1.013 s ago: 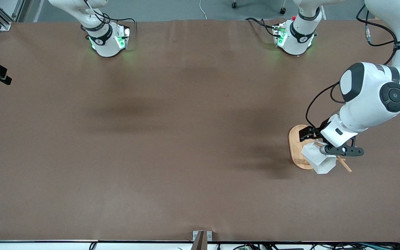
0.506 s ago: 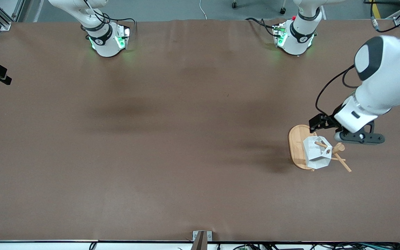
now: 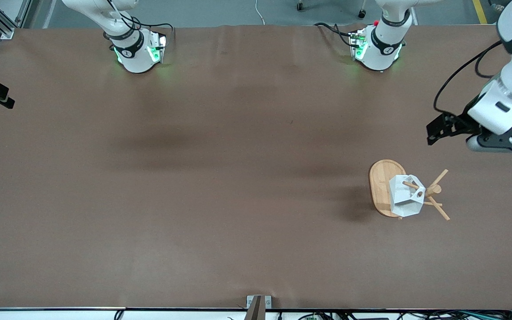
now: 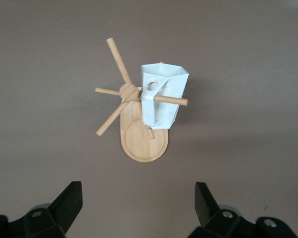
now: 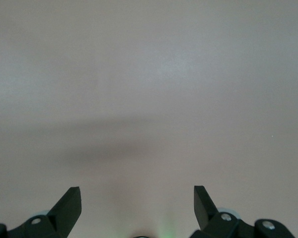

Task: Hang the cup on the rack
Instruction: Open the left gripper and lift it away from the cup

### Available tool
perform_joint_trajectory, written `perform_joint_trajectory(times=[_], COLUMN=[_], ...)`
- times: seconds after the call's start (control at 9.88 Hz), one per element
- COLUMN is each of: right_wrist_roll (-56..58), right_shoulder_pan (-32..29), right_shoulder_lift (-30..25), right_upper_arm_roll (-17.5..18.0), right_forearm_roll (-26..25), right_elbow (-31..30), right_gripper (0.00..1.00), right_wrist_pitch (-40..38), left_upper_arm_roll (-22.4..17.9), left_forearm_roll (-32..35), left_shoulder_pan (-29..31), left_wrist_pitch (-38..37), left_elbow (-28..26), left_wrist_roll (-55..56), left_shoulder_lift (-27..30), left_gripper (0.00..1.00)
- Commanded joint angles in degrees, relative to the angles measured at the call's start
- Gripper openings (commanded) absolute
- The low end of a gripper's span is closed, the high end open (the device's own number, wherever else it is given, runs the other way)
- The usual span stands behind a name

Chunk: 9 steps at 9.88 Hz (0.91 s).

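Cup's hung, I'm in the release-and-clear step.
Cup [image 3: 405, 201] on a rack [image 3: 382, 186] peg; left gripper [image 4: 138, 210] and right gripper [image 5: 137, 208] wide open, empty. Next I'd park.

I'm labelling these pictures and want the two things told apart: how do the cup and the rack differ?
The cup is white and faceted; the rack is light wood with round pegs. The cup is the smaller; the rack is larger, with an oval base. The cup hangs off the table, a peg through its handle hole; the rack stands on the table. Neither is held by a gripper.
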<state>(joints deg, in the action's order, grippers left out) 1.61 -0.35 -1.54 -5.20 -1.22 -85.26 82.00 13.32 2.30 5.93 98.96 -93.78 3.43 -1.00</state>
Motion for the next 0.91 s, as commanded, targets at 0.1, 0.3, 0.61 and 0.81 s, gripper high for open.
perform_joint_trajectory(times=[0.1,0.3,0.61,0.81], right_wrist_roll=[0.7,0.7,0.7,0.7], right_shoulder_pan=[-0.3,-0.3,-0.3,-0.3], right_shoulder_lift=[0.2,0.2,0.2,0.2], right_upper_arm_roll=[-0.1,-0.1,-0.1,-0.1], right_forearm_roll=[0.1,0.1,0.1,0.1], right_elbow=[0.7,0.7,0.7,0.7], right_gripper=[1.00,1.00,1.00,1.00], right_wrist_pitch=[-0.3,-0.3,-0.3,-0.3], left_upper_arm_roll=[-5.7,-6.7,-6.2,-6.2], left_forearm_roll=[0.7,-1.7,-2.6,-2.2], left_shoulder_pan=[-3.6,-5.2,-5.7,-5.6], left_wrist_pitch=[-6.5,-9.7,-10.3,-10.4], left_elbow=[-0.8,-1.7,-2.9,-2.5], left_wrist_roll=[-3.9,-2.6,1.4,0.6], left_shoulder_lift=[3.8,6.6,8.5,7.7], left_gripper=[1.00,1.00,1.00,1.00])
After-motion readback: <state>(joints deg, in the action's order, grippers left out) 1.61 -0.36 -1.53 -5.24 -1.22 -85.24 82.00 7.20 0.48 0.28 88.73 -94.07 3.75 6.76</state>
